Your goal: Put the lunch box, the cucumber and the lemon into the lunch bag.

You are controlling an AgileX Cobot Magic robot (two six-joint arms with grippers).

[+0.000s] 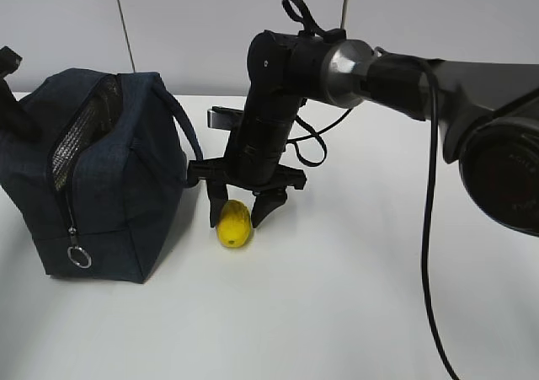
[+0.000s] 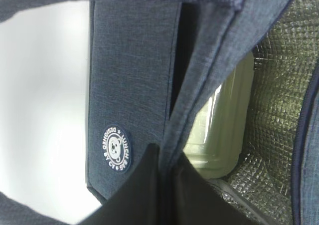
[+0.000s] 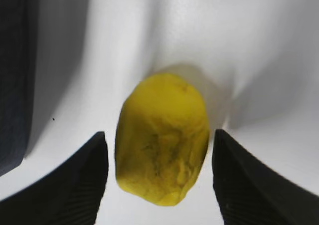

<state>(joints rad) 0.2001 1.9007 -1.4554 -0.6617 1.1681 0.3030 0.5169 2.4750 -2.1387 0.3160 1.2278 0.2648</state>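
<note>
The lemon [image 1: 234, 224] sits on the white tabletop [image 1: 337, 313]. The right tool [image 1: 242, 214] is wide apart around it, not squeezing. Further left, the left tool [image 2: 164, 185] pinches the lunch bag [image 1: 101, 178] rim. The lunch box [image 2: 224, 130] is inside.

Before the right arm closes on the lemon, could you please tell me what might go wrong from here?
1. The lemon sits between the open right tool fingers with gaps either side; being rounded, it may roll or squirt out on closing.
2. It lies close beside the lunch bag, so lifting may snag the bag's wall or handle.
3. The left tool pinches the bag's fabric edge; a slip could narrow the opening.
</note>
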